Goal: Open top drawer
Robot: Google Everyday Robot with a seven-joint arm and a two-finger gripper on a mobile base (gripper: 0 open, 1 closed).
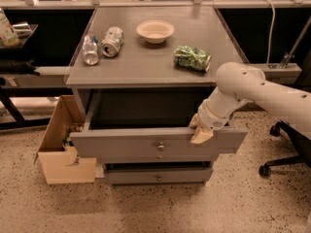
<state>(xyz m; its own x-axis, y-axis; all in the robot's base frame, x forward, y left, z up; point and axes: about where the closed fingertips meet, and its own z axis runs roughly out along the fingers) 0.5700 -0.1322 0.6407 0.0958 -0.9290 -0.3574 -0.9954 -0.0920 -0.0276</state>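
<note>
The top drawer (126, 143) is the widest grey drawer under the grey cabinet top, with a small round metal knob (161, 147) at its centre. It stands pulled well out, showing a dark, deep box behind its front. My gripper (198, 129) sits on the top rim of the drawer front, right of the knob, its tan fingers hooked over the edge. The white arm reaches in from the right. Two narrower drawers (158, 177) sit below, further in.
On the cabinet top (141, 62) lie two cans (101, 44), a white bowl (155, 31) and a green bag (192, 58). An open cardboard box (60, 147) stands on the floor at the left. An office chair base (282, 147) is at the right.
</note>
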